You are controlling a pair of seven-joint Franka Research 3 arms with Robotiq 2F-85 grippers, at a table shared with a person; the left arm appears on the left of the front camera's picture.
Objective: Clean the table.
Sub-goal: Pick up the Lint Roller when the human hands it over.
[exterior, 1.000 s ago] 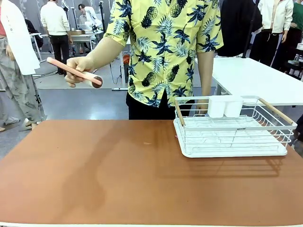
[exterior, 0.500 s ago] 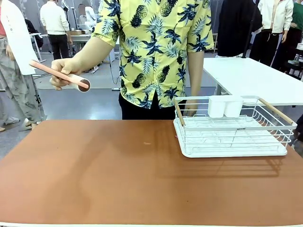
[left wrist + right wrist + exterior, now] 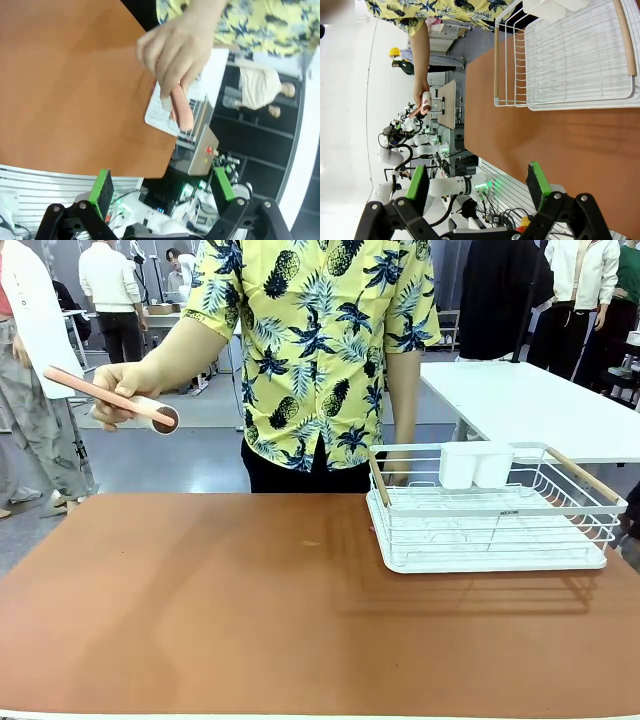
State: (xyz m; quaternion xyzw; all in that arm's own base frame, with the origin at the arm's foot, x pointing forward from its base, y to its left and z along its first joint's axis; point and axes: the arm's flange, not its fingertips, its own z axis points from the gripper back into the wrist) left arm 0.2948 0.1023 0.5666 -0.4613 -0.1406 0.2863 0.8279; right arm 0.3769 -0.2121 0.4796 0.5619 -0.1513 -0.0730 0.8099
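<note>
**Desk bare but for a rack; both robot hands empty**

Front view: the desk [image 3: 200, 610] spans the whole width, w/ a flat, matte, reddish-brown top and a thin pale edge. On its right-far part sits a white wire dish rack [image 3: 495, 565] w/ two white cups [image 3: 476, 465] at its back. A faint small mark shows near mid-desk (too small to tell what it is). Behind the far edge a person stands. The person's hand [image 3: 120, 385] is raised well above and beyond the left-far corner and holds a pink-handled tool [image 3: 162, 414] w/ a pale cylindrical head.

Left wrist view: the left hand [image 3: 161, 172] hangs released beside the desk, green pads spread wide and nothing btw. them. The person's hand and tool are ahead of it, well apart from the pads.

Right wrist view: the right hand [image 3: 477, 175] is likewise released and empty, off the desk's edge, well apart from the rack.

Handling, as a judgement: the desk is rigid, heavy and fixed, so it is nothing to grasp. It is a surface to be worked over, and its matte top prob. gives some friction to a wipe or roll. The thing to take hold of would be the tool, by the free end of its pink handle (slim, light, prob. stiff plastic, so a firm pinch across the width). The rack looks light but bulky and is best taken by a wooden side handle, esp. as the cups inside could tip.
</note>
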